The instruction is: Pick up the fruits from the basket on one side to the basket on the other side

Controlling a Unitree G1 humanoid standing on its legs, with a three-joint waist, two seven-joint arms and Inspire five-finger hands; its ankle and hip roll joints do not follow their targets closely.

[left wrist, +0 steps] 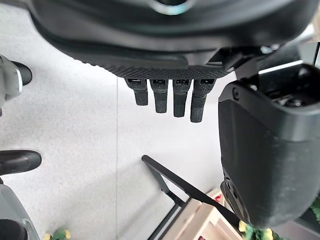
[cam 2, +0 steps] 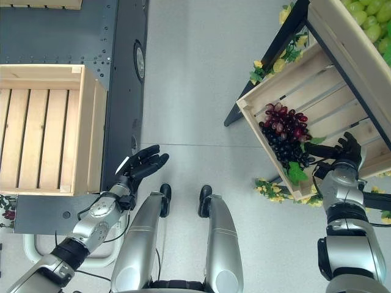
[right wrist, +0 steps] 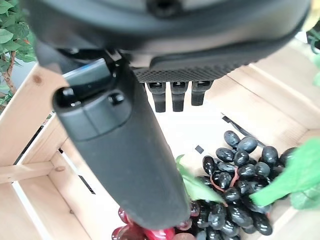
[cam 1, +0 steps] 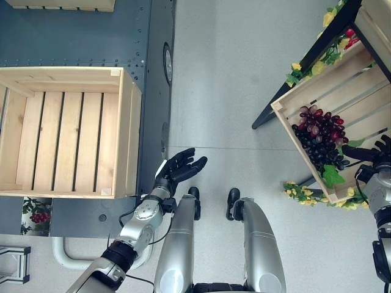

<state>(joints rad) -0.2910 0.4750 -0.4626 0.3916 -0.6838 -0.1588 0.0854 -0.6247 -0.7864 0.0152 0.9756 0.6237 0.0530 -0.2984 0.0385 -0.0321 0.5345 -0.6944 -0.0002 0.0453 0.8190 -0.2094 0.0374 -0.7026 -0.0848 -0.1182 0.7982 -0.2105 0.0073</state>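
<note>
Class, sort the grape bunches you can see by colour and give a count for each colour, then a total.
Red grape bunch: 1
Black grape bunch: 1
Green grape bunch: 1
Total: 3 bunches. The red and black lie together in the lower tilted crate; the green sits in the crate above.

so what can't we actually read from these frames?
- Right hand, head views: whether its fingertips touch the dark grapes, too small to tell.
- Red grapes, right wrist view: mostly hidden behind the thumb and cut by the edge.
- Green grapes, right eye view: cut off by the corner.
</note>
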